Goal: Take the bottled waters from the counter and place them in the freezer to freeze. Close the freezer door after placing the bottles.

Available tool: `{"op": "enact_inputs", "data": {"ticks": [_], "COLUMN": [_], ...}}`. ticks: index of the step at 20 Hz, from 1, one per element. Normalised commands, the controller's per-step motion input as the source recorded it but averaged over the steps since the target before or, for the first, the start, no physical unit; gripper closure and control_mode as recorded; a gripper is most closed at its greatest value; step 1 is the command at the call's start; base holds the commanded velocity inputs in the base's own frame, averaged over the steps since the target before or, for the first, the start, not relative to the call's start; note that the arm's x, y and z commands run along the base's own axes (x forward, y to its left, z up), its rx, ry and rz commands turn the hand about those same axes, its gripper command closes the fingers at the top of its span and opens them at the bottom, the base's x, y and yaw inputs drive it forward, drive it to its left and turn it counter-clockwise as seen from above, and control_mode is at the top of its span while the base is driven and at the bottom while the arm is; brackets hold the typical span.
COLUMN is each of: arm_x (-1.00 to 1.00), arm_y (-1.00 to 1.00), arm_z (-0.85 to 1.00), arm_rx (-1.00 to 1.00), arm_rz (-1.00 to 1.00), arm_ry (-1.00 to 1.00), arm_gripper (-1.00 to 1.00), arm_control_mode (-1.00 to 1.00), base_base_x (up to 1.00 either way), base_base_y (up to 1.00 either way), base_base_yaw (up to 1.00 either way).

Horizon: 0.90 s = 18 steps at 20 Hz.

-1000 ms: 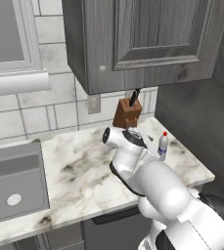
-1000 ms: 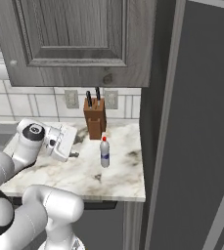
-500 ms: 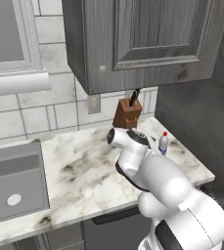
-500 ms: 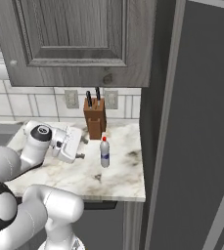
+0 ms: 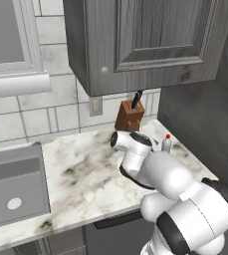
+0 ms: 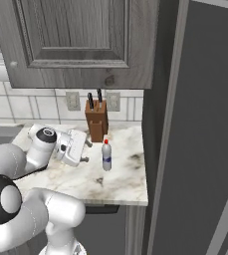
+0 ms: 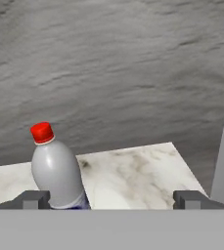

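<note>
One red-capped water bottle [image 6: 106, 155] upright on the counter [image 6: 120, 184]. One brown knife block [image 6: 96, 122], holding two dark-handled knives [image 6: 94, 96]. Two wall outlet plates [image 6: 73, 100] on the tiled backsplash. One grey sink basin [image 5: 13, 184] at the left. One wood-grain wall cabinet [image 5: 150, 40] with one round knob [image 5: 104, 70]. One tool [image 6: 83, 151] with two dark fingertips [image 7: 34, 198].

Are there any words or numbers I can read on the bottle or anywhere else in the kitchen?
No readable words or numbers anywhere.
Red-capped bottle: it has a dark blue band low on its body, but no letters can be made out on it.
Knife block: plain brown, no writing.
Wall cabinet and counter: no writing, only wood grain and marble veins.
</note>
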Motion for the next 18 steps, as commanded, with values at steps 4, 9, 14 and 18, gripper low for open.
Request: {"op": "enact_inputs", "data": {"ticks": [4, 9, 14, 18], "arm_x": [0.00, 0.07, 0.05, 0.11], "arm_y": [-0.07, -0.12, -0.09, -0.03], "arm_z": [-0.18, -0.18, -0.05, 0.00], "arm_rx": [-0.02, -0.01, 0.00, 0.00], "arm_rz": [0.00, 0.00, 0.00, 0.00], "arm_ry": [0.05, 0.06, 0.04, 0.01], "arm_gripper": [-1.00, -1.00, -1.00, -1.00], "arm_control_mode": [-1.00, -1.00, -1.00, -1.00], "base_base_x": [0.00, 0.00, 0.00, 0.00], "base_base_y": [0.00, 0.00, 0.00, 0.00], "base_base_yaw": [0.00, 0.00, 0.00, 0.00]}}
